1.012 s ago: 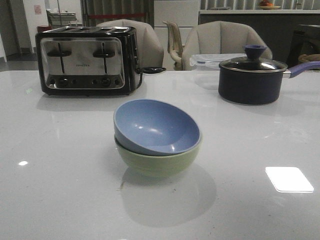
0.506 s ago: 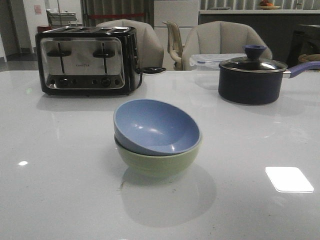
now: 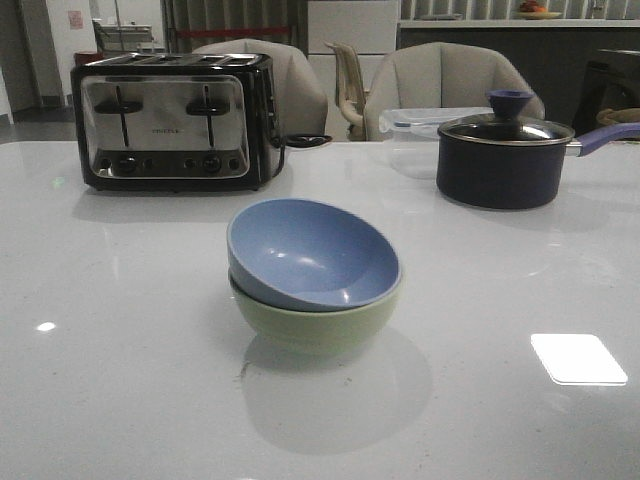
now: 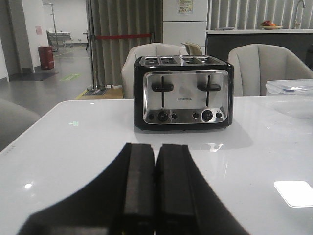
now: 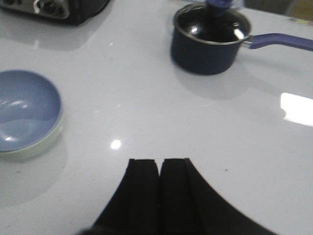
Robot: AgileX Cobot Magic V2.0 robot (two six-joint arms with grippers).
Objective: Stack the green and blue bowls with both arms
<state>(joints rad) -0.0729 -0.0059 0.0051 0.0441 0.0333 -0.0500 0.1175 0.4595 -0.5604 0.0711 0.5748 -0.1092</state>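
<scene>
- white worktop [image 3: 120, 400], toaster [image 3: 170, 120] and saucepan [image 3: 500, 160] at back
- blue bowl [image 3: 310, 255] sits tilted inside green bowl [image 3: 315, 325], mid-worktop
- left end effector [image 4: 155, 191] and right end effector [image 5: 160, 196] both closed, empty, clear of bowls
- stack looks done; next, if anything: level the blue one

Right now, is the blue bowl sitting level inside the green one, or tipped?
Tipped. The blue bowl rests inside the green bowl with its left rim raised and its right rim low against the green rim.

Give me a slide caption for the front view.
Blue bowl nested, tilted, in the green bowl on a white table, toaster and lidded saucepan behind.
</scene>
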